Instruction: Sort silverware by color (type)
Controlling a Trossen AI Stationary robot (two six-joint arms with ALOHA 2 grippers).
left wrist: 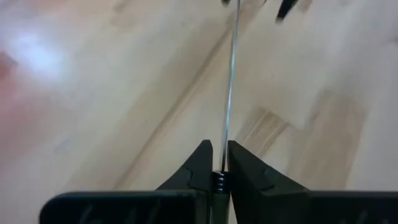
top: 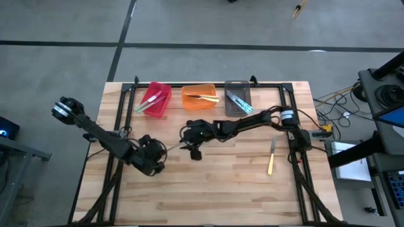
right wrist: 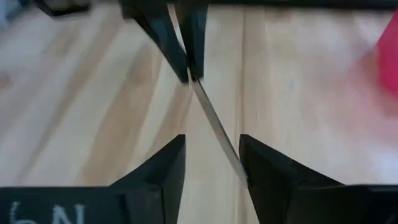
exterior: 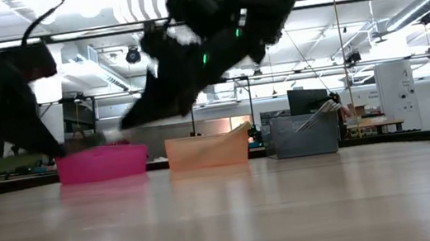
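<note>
The left gripper is clamped tight on one end of a slim, stiff silver metal utensil, held in the air over the middle of the wooden table. From three o'clock the right gripper meets it, fingers part-open around the utensil's far end, letting go. Thin polished metal like that looks light, rigid and slippery, so I'd pinch it squarely across the flat. Another utensil with a pale yellow handle lies loose at four o'clock; the red bin, orange bin and grey bin sit at twelve.
</note>
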